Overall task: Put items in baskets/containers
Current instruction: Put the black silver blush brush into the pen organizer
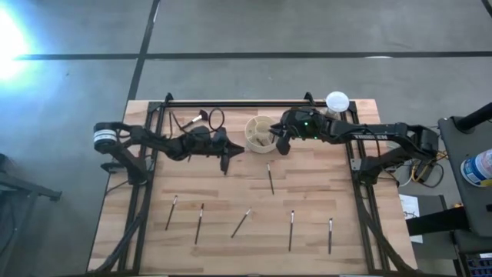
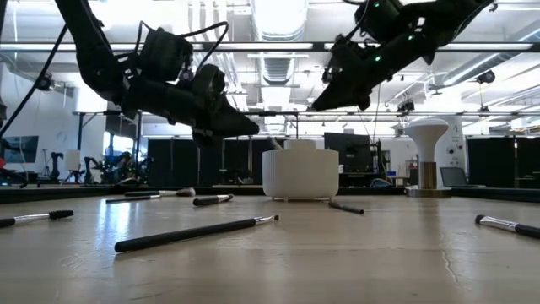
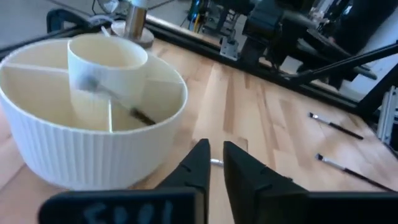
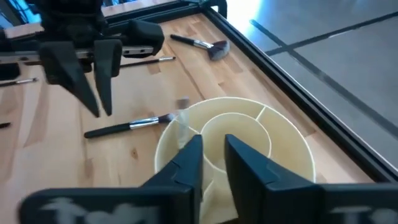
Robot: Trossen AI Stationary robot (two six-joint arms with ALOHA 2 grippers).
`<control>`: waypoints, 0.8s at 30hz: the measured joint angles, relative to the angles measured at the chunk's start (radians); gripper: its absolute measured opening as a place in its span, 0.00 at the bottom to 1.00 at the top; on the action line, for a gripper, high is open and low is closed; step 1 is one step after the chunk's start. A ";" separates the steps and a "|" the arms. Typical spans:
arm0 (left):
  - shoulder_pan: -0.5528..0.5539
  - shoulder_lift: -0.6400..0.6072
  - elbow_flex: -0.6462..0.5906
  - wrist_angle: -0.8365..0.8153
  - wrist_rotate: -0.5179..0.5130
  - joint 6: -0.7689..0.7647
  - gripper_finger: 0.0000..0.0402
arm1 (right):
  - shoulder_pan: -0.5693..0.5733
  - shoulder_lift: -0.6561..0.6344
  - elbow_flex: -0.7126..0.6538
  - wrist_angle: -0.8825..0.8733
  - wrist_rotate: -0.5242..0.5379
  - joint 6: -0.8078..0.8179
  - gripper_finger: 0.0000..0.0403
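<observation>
- Your left gripper [image 3: 214,163] hung above the table just beside the cream holder [image 1: 260,132], on the side toward the left arm; its fingers stood nearly together with only a slim gap, and nothing showed between them.
- Your right gripper [image 4: 212,163] hovered over the holder's rim on the opposite side, fingers likewise close with a narrow gap. A pale blurred shape showed just ahead of them over the rim; you could not tell whether it was a brush, or whether it was gripped or loose.
- One brush [image 3: 118,102] lay slanted inside a holder compartment, against the inner cup.
- The loose brushes were spread out: one [image 1: 270,178] near the holder, five in a row nearer the table's front edge, among them [image 1: 241,223] and [image 1: 330,235], and a fluffy-headed one [image 1: 194,120] behind the left arm.
- You would judge these brushes light, thin and stiff in the handle, smooth enough to roll or twist between the pads. A pinch at mid-handle, across its length, looked safest; the bristle ends are soft and give no hold.
- The holder looked light and could slide if nudged at its rim.
- Hidden or unclear: the dividers' full layout, any brushes under the arms, and the exact brush count.
</observation>
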 joint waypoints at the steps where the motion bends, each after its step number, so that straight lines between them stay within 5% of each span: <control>1: -0.005 -0.012 0.000 -0.034 -0.012 -0.001 0.06 | 0.002 -0.016 -0.007 -0.008 0.000 -0.001 0.12; 5: -0.037 -0.076 0.000 -0.167 -0.082 0.004 0.01 | 0.023 -0.073 -0.068 0.040 0.000 0.002 0.03; 13: -0.091 -0.205 0.000 -0.379 -0.198 -0.018 0.00 | 0.069 -0.142 -0.273 0.303 0.000 0.063 0.02; 24: -0.129 -0.231 0.005 -0.578 -0.308 -0.256 0.00 | 0.107 -0.189 -0.404 0.437 0.001 0.075 0.02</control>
